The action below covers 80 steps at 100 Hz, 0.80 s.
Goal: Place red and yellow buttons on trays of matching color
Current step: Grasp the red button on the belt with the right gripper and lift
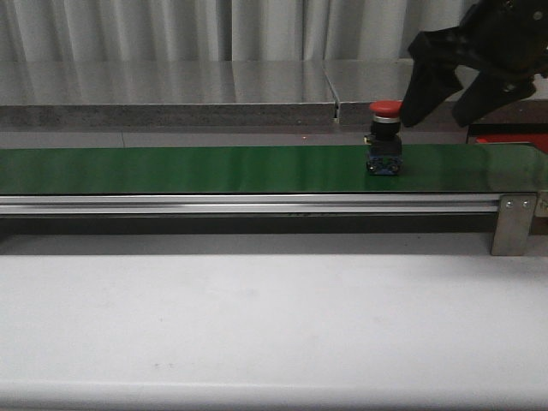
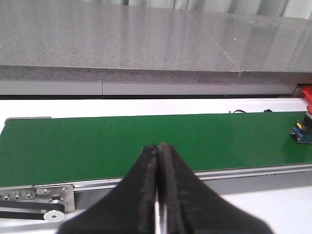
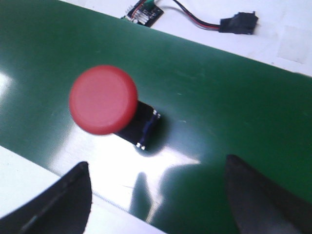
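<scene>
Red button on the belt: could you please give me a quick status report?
Right end effector open, above and beside red button. Button upright on green belt, ungrasped. Left end effector shut, empty. Nothing blocking.

Red button point(image 1: 385, 135) alone on green belt point(image 1: 214, 169), open space around

We take the belt point(image 1: 214, 169) as our landmark: it runs left to right across the table point(image 1: 274, 325), with bare table in front of it and a raised ledge point(image 1: 171, 96) behind it. The button point(image 1: 384, 137) stands upright on the belt, toward its right end. Our right gripper point(image 1: 452, 94) hangs above the belt's right end, just right of the button, jaws spread, not touching it. Past the belt's right end, behind it, sits the tray point(image 1: 511, 139), mostly hidden. Our left gripper point(image 2: 158, 165), jaws together, sits before the belt's left part, well apart from the button. A small wired board point(image 3: 145, 11) lies just off the belt's edge.
</scene>
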Each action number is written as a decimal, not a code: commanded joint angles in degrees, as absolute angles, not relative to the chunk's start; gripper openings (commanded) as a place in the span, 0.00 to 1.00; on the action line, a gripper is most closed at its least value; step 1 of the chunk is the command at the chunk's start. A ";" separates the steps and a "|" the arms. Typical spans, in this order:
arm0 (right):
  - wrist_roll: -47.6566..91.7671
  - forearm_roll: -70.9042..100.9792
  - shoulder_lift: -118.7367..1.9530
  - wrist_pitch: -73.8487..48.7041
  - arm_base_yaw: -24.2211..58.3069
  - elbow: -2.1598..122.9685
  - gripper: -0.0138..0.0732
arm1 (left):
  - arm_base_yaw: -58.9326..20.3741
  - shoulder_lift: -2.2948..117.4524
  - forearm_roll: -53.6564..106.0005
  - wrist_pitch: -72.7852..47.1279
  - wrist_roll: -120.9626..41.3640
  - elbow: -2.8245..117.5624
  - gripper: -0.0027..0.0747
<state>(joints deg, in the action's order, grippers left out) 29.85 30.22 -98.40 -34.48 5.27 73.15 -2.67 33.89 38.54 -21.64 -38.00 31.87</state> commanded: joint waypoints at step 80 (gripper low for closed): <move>29.69 30.85 -103.89 -38.48 3.81 86.80 0.37 | -3.13 33.90 40.05 -18.08 -37.91 33.42 0.01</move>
<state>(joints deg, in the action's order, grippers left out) 29.85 29.99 -106.96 -38.97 5.42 83.35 -2.67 33.89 38.54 -21.64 -38.00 31.87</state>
